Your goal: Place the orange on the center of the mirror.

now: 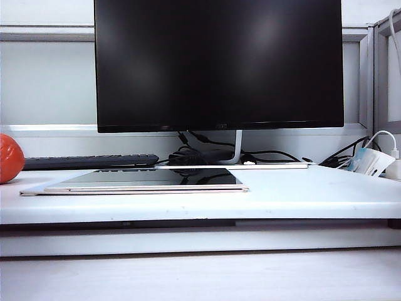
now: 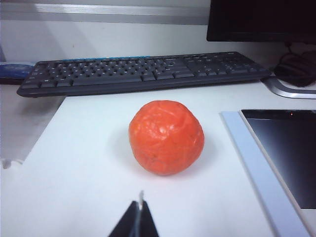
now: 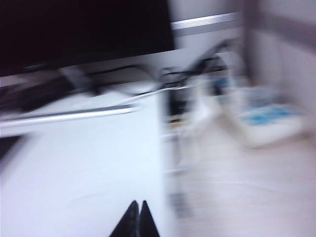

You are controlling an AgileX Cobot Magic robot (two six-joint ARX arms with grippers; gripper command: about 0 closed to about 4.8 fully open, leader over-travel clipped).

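Observation:
The orange (image 1: 9,158) rests on the white table at the far left edge of the exterior view; in the left wrist view the orange (image 2: 166,137) is a wrinkled reddish-orange ball just ahead of my left gripper (image 2: 139,203), which is shut and empty, a short gap away. The mirror (image 1: 150,180) lies flat in the middle of the table, dark with a pale gold rim; the mirror (image 2: 289,150) shows beside the orange. My right gripper (image 3: 138,203) is shut, empty, over the white table; that view is blurred. Neither arm shows in the exterior view.
A big black monitor (image 1: 219,63) stands behind the mirror on a silver stand. A black keyboard (image 1: 91,161) lies behind the orange, also the keyboard (image 2: 143,73). Cables (image 1: 207,153) and a white adapter (image 1: 373,162) sit at the back right.

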